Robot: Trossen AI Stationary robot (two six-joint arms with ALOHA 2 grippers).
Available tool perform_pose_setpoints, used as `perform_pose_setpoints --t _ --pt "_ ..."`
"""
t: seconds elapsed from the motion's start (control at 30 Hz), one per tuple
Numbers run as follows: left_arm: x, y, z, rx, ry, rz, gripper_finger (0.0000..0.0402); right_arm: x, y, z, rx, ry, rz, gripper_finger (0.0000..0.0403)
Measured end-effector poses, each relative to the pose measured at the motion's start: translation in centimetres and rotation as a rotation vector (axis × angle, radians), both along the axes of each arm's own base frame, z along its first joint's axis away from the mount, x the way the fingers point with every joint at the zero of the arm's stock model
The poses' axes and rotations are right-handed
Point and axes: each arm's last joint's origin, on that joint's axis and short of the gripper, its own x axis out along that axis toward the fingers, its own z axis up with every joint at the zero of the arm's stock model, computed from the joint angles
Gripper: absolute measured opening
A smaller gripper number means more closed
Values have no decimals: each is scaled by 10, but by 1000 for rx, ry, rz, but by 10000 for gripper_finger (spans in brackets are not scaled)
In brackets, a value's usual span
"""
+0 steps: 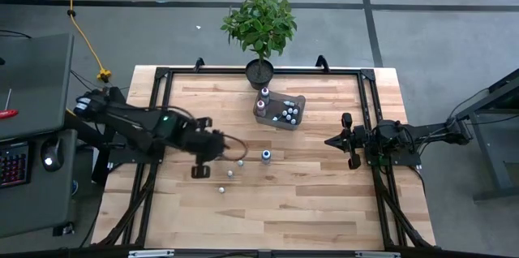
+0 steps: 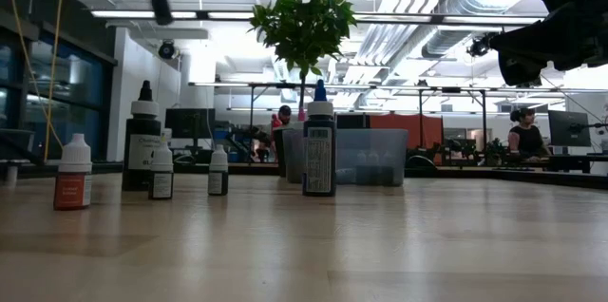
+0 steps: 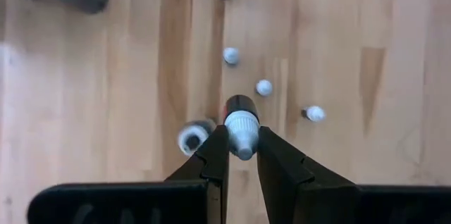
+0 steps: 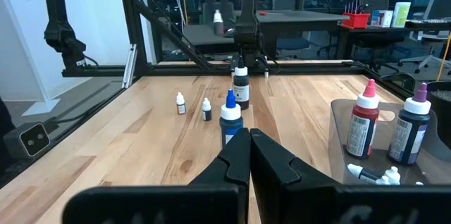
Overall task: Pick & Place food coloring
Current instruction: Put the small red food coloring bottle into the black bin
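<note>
One dark food-colouring bottle with a whitish cap [image 3: 242, 122] sits pinched at its cap between the jaws of the left gripper [image 3: 242, 155], held well above the wooden table [image 1: 308, 201] and a few loose tiny bottles. Doing this step well probably means holding it steady, so the slim cap does not slip, then carrying it toward the clear rectangular plastic bin [image 1: 297, 114]. That bin already holds several bottles, red- and purple-capped ones upright, while the right gripper [image 1: 328, 139] waits at the table's right edge, jaws pressed together.

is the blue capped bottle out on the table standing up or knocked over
Upright. The blue capped bottle stands on its base on the wood, cap up, in the low view, alone and clear of the clear bin.
</note>
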Motion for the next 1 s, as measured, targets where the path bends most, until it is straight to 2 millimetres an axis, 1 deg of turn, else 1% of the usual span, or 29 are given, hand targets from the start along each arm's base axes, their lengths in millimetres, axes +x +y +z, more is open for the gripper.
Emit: perform_pose_setpoints --t 0.13,0.4,0.57,0.7,0.83,1.0 --pt "25 8 7 48 35 -40 46 0 0 0 0 0 0 3" --pt "90 15 23 78 55 -169 46 0 0 0 0 0 0 2" --pt "134 22 23 86 47 -217 46 0 0 0 0 0 0 2" --pt "165 34 19 57 30 -191 46 0 0 0 0 0 0 2" --pt "187 53 16 45 14 -118 46 0 0 0 0 0 0 3" --pt "198 83 0 -21 40 -42 46 0 0 0 0 0 0 3"
